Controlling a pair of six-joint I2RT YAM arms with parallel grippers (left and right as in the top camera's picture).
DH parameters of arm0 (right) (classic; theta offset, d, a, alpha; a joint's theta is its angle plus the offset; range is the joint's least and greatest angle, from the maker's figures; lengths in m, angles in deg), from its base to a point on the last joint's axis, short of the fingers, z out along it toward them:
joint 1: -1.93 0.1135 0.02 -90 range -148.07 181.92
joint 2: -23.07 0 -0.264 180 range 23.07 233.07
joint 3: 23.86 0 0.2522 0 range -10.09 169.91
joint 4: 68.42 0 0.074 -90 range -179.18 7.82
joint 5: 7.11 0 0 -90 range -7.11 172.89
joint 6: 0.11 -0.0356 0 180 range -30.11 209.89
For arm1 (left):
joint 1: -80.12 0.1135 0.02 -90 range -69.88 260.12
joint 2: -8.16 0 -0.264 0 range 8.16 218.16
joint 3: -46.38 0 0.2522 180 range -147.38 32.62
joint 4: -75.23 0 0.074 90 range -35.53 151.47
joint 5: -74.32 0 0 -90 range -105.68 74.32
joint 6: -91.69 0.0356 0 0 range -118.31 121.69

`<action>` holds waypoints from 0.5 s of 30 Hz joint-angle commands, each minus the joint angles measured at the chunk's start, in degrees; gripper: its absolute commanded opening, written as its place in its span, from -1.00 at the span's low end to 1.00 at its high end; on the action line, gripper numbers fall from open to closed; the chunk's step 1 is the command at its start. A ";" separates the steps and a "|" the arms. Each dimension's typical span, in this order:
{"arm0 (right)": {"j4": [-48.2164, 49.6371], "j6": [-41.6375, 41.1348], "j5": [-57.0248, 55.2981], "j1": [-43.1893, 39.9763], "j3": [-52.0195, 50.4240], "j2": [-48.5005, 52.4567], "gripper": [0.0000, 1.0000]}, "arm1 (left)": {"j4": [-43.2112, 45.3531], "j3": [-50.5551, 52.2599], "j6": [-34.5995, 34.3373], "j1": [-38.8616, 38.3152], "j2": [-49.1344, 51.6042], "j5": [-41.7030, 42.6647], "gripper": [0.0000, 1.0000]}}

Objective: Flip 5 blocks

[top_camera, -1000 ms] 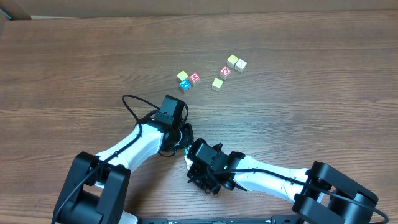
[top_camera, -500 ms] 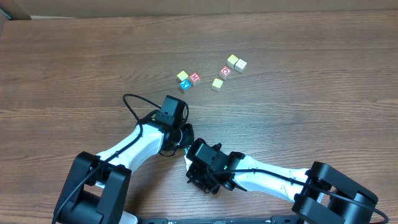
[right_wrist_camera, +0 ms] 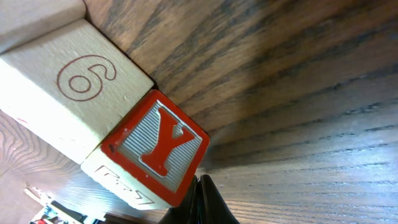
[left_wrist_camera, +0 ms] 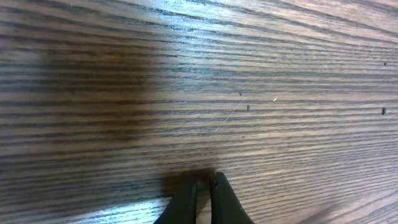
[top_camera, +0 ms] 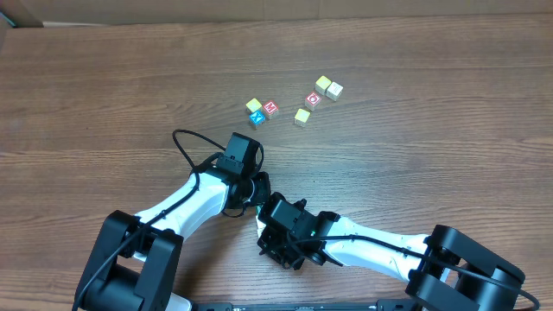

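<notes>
Right wrist: red Y block (right_wrist_camera: 163, 147) touching pale 6 block (right_wrist_camera: 74, 93) on table (right_wrist_camera: 298, 93).

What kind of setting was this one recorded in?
Probably a lab-style robot workbench: a wood-grain table, two white robot arms based at its near edge, and small alphabet blocks laid out as practice pieces. Nothing of the room itself shows.

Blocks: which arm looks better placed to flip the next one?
Right, probably. The right gripper, shut, has its tips by the corner of the red Y block, which sits against a pale 6 block. The left gripper, also shut, faces only bare table in its wrist view.
</notes>
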 commanded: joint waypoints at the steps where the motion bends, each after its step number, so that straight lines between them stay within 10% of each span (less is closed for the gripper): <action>1: 2.12 -0.72 -5.88 -1.14 0.63 0.50 -0.92 | -2.75 4.07 2.01 -2.67 4.04 2.05 -0.91; 15: 2.32 -0.94 -6.88 -0.44 0.63 0.52 -0.92 | -2.64 4.07 2.19 -2.69 4.04 2.10 -0.92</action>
